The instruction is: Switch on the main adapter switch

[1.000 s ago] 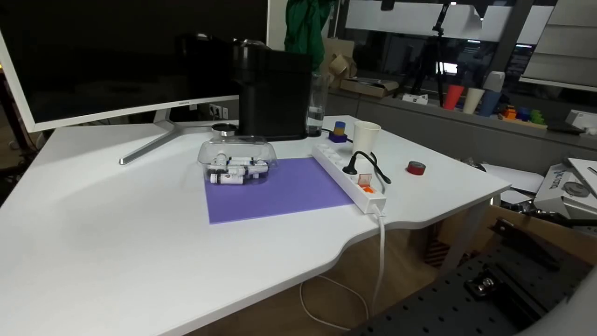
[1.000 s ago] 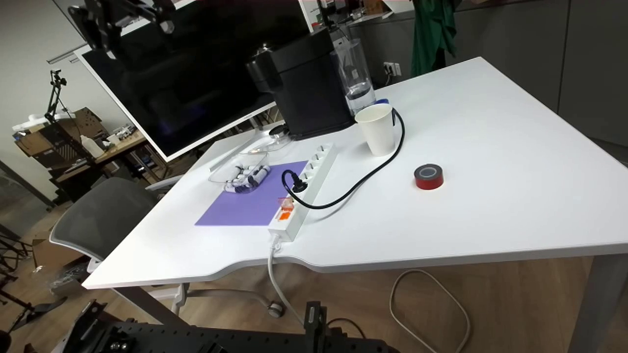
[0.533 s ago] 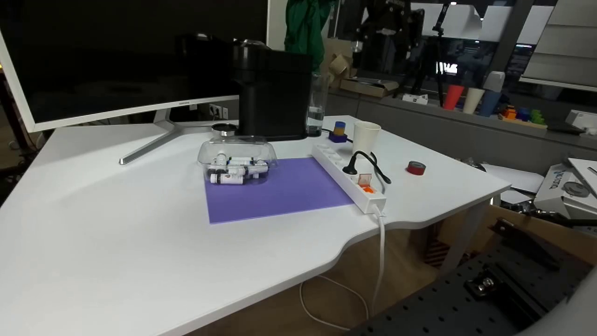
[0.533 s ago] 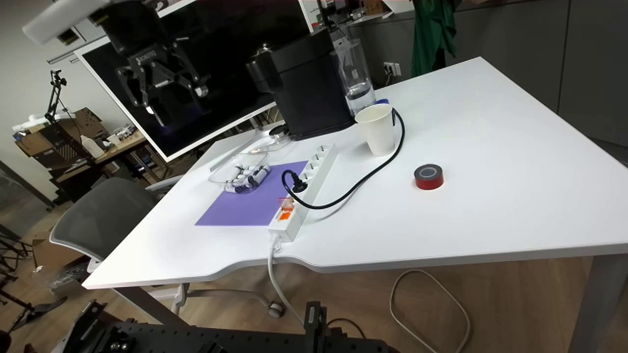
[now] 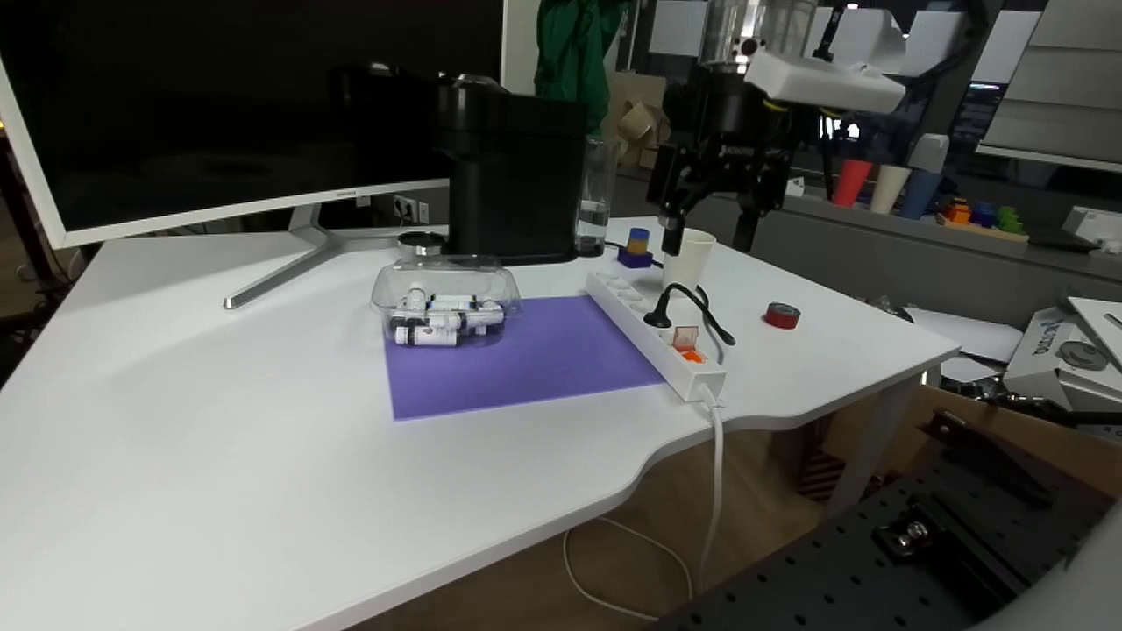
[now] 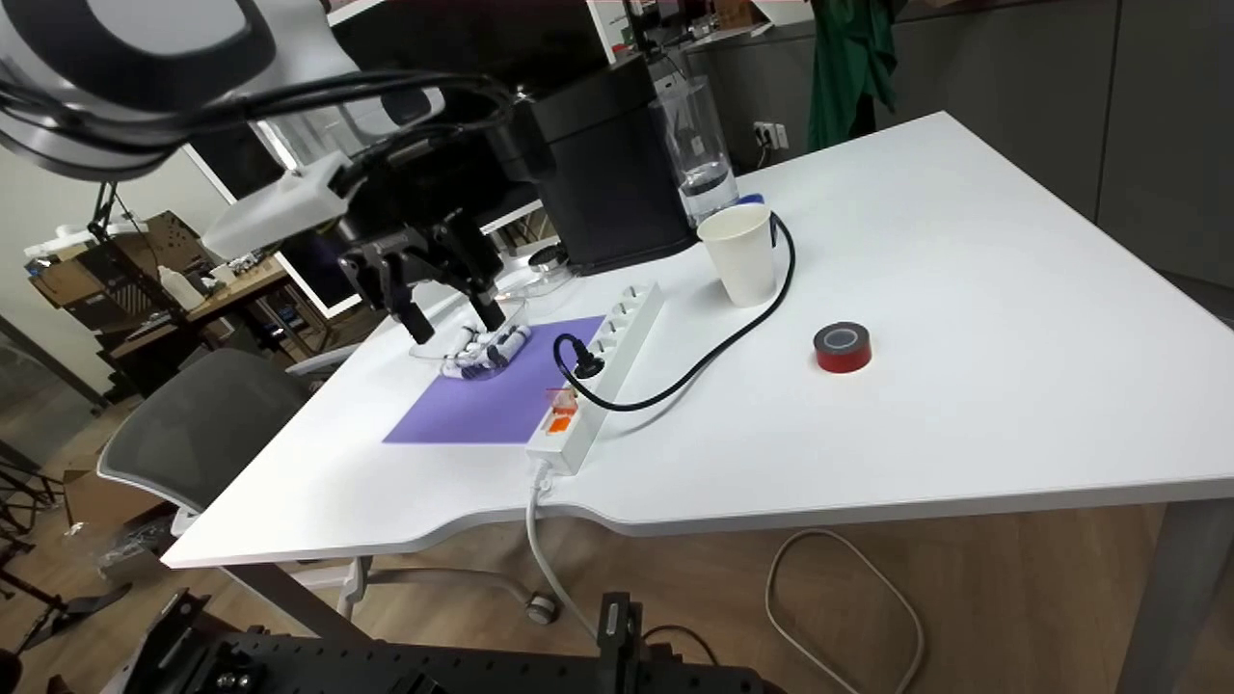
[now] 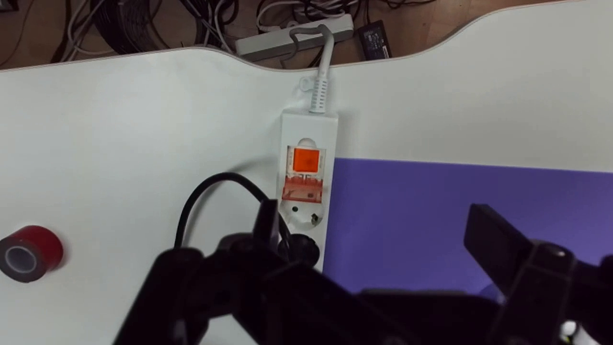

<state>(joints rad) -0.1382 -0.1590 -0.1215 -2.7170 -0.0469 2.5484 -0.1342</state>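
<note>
1. Orange switch [image 7: 306, 160] sits at the corded end of the white power strip [image 6: 617, 359]; red cover [image 7: 301, 190] raised, pressing apparently left to do;
2. gripper [image 7: 372, 213] hovers above the desk [image 6: 925, 386], jaws wide apart, holding nothing;
3. one switch, one strip, one black plug [image 6: 587, 366], one purple mat [image 6: 482, 405], one tape roll [image 6: 842, 348], one paper cup [image 6: 740, 258] on the desk.

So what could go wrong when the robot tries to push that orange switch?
The fingers are spread apart, so they might straddle the orange switch and miss. They could snag the black cord looping from the power strip, or bump the open red flap beside the switch.
</note>
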